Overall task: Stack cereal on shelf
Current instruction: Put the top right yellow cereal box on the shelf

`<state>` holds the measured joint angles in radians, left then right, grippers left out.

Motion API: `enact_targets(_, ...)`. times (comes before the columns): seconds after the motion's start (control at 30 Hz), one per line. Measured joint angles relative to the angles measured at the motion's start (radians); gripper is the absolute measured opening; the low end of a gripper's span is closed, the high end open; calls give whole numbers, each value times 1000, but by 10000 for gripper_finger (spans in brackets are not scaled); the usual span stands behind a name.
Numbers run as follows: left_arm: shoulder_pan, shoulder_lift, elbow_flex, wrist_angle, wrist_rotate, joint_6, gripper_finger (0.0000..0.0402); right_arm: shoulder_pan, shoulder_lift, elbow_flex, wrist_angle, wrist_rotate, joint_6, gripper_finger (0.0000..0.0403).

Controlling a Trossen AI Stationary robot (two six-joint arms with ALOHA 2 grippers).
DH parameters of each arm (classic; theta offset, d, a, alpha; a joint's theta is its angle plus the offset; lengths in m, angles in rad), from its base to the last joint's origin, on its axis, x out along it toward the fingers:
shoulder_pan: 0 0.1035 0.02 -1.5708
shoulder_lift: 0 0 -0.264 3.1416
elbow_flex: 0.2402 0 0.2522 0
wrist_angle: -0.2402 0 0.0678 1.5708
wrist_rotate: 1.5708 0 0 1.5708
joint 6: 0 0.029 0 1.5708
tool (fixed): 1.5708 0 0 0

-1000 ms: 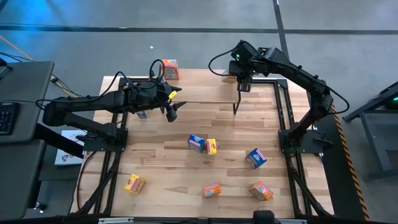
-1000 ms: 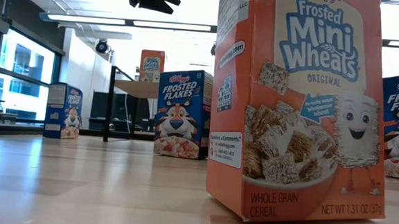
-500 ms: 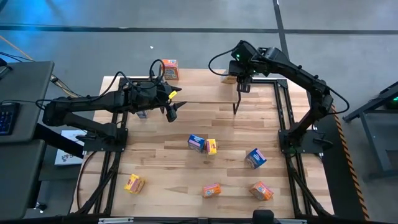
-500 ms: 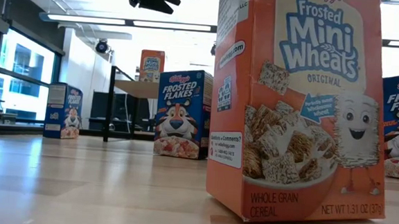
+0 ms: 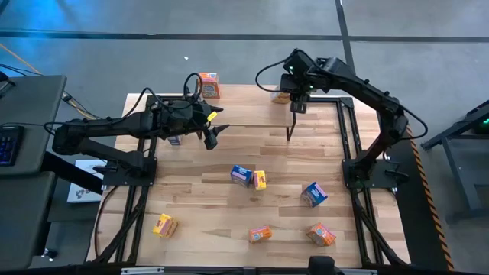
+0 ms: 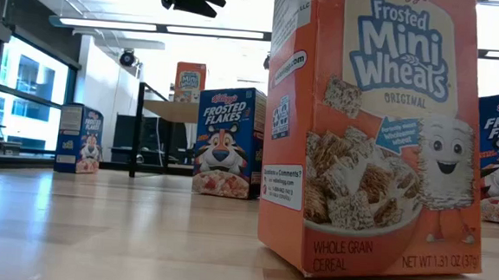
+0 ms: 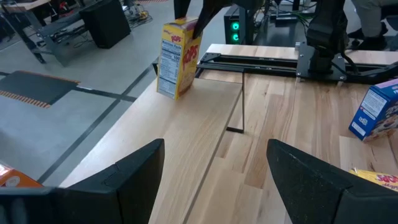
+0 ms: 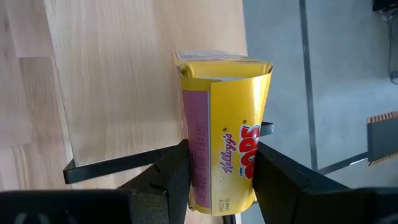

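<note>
1. At the left of the high view we see the left arm reaching in over the tabletop (image 5: pixel 229 160), its left claw (image 5: pixel 211 137) spread and holding nothing, hanging above the shelf (image 5: pixel 244 114) near the upper middle of the frame.
2. Just above that claw, an orange-red Mini-Wheats box (image 5: pixel 208 85) stands upright on the shelf's upper left corner.
3. A small blue box (image 5: pixel 175 140) peeks out beside the left arm, at the shelf's lower left edge.
4. Lower left on the tabletop lies a yellow box (image 5: pixel 163 225).
5. In the middle, a blue box (image 5: pixel 241 175) and a yellow box (image 5: pixel 260 179) sit touching each other.
6. Below them, an orange-red box (image 5: pixel 260 233) lies near the bottom edge.
7. Right of centre, a blue Frosted Flakes box (image 5: pixel 313 194) sits alone, with another orange-red box (image 5: pixel 322 234) below it.
8. At the upper right, the right claw (image 5: pixel 293 97) is pressed onto a yellow Corn Pops box (image 8: pixel 225 143), pinching it upright at the shelf's far right end; whether the box touches the board we cannot tell.
9. In the low view, a Frosted Mini-Wheats box (image 6: pixel 372 130) fills the right foreground.
</note>
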<state>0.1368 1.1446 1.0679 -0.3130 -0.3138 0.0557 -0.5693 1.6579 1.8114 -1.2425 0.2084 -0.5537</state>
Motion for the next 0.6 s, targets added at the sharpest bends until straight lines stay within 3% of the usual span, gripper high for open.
enact_targets(0.6, 0, 0, 0, 0, 0, 0, 273, 0, 20, 2, 8, 26, -4, 143)
